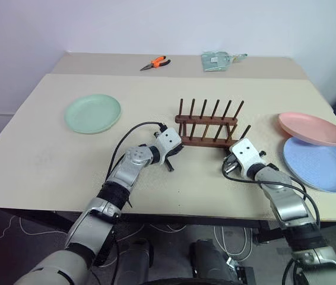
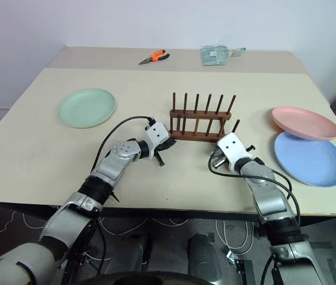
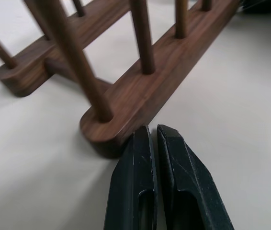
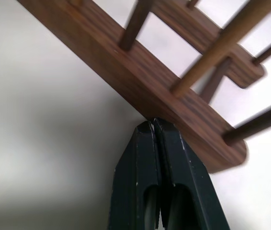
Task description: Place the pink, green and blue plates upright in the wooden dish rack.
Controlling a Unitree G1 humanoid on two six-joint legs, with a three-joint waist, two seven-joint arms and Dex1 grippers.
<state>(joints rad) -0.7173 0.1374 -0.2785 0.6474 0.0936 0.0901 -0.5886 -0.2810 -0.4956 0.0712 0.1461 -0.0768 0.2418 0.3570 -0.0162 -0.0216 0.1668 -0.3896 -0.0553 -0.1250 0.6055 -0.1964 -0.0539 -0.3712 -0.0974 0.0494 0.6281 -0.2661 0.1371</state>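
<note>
The wooden dish rack stands empty at the middle of the table. The green plate lies flat at the left. At the right, the pink plate overlaps the far rim of the blue plate. My left gripper is shut, with nothing in it, and its tips are against the left end of the rack's near rail. My right gripper is also shut and holds nothing. Its tips press on the near rail close to the right end.
Orange-handled pliers and a clear plastic bag lie on the far table section. The table's front edge runs just under both forearms. Cables loop from each wrist.
</note>
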